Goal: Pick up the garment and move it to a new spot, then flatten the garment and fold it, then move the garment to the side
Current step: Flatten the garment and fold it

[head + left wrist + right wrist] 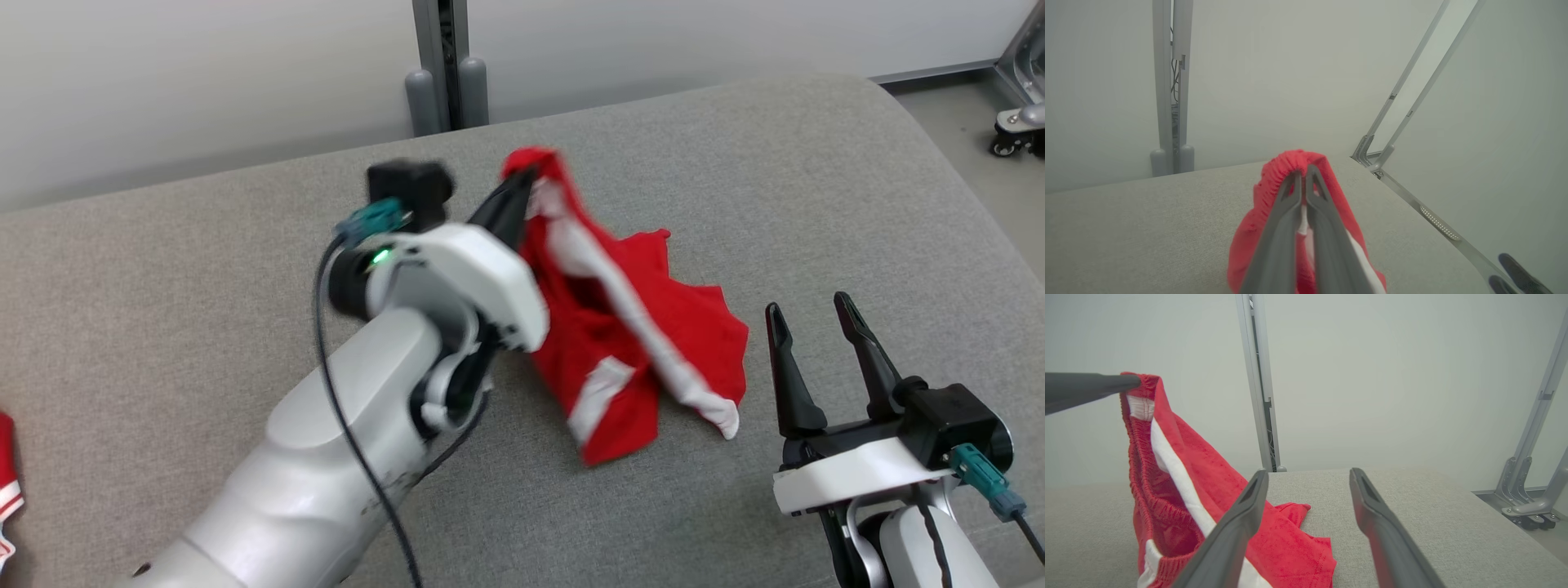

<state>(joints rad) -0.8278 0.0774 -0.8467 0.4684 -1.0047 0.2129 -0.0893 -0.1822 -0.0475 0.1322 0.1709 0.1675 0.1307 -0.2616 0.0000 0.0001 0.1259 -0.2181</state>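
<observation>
Garment [694,327]: red shorts w/ white side stripe and elastic waistband, hanging from left end effector [1303,174]. Both fingers are pressed together on a bunched fold of the waistband, w/ red fabric wrapping over the tips. The waistband end is lifted clear of the grey fabric-covered surface [204,269]. The lower part, incl. a leg hem, lies crumpled on the surface near its middle in head view.

Right end effector [807,306]: fingers well apart, gripping nothing. It sits near the garment's right edge w/o touching it, tips pointing toward the far wall. In right wrist view the garment drapes down at left, partly behind one finger [1237,531].

Also shown: a second red-and-white cloth [6,478] at the left edge of head view, well apart from the garment, and a grey upright post [445,65] behind the surface's far edge.
</observation>
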